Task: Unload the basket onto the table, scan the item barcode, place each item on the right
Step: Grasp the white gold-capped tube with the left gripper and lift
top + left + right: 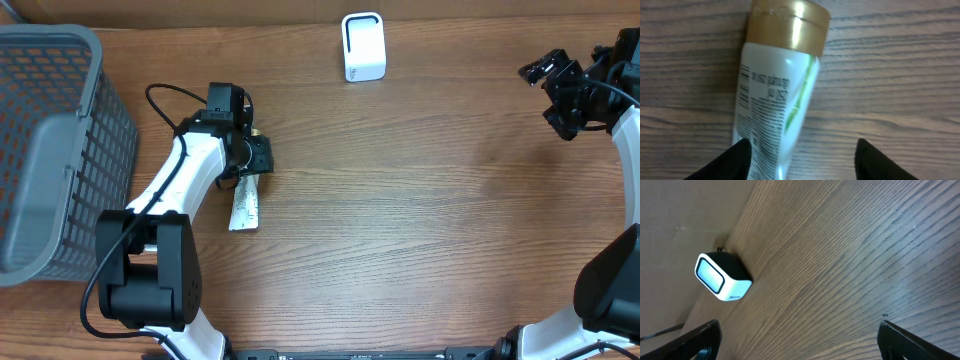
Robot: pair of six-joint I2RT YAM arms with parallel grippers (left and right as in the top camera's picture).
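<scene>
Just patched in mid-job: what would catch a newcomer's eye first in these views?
A white bottle with a gold cap lies flat on the wooden table, left of centre, with the left gripper open astride its body near the cap. The white scanner stands at the table's far edge, and a big grey basket fills the left side.

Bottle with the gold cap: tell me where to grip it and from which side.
Probably take the bottle on its white body, mid-length, coming straight down from above with the left gripper. It lies flat on the table, so its long sides are free for the jaws; the gold cap is short and rounded.
</scene>
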